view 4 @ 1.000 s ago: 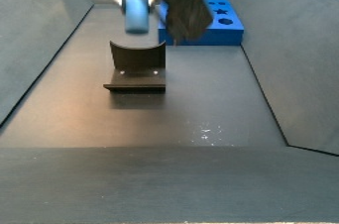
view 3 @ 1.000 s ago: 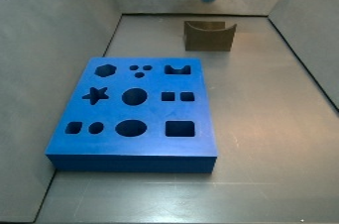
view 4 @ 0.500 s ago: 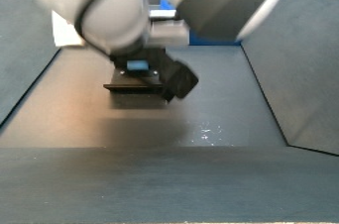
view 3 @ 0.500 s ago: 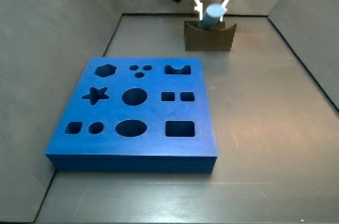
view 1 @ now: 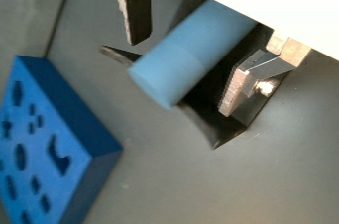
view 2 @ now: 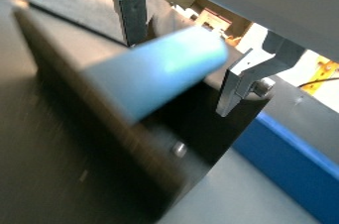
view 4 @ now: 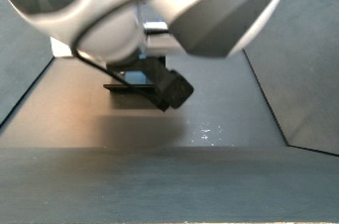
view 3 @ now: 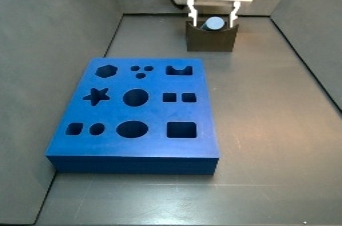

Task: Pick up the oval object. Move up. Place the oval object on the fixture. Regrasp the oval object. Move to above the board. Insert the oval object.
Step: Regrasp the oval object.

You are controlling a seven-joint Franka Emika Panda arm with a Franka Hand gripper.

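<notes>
The oval object (view 3: pixel 214 24) is a pale blue peg lying in the notch of the dark fixture (view 3: pixel 214 40) at the far end of the floor, its oval end facing the camera. My gripper (view 3: pixel 214 15) straddles it from above. In both wrist views the peg (view 1: pixel 192 55) (view 2: pixel 159 69) lies between the fingers (view 1: pixel 137 15) (view 2: pixel 131 15) with a small gap on each side, so the gripper (view 1: pixel 185 64) (view 2: pixel 184 66) is open. The fixture also shows under the peg (view 1: pixel 220 129) (view 2: pixel 79 119). The blue board (view 3: pixel 134 110) with dark cutouts lies nearer the camera and to the left.
Grey walls (view 3: pixel 307 60) enclose the floor. In a side view the arm (view 4: pixel 159 10) fills the upper frame and hides most of the fixture (view 4: pixel 133 88). The board's edge shows in both wrist views (view 1: pixel 40 159) (view 2: pixel 298 159).
The gripper came down with the peg from above the fixture and set it in the notch. The fingers now stand apart from the peg.
</notes>
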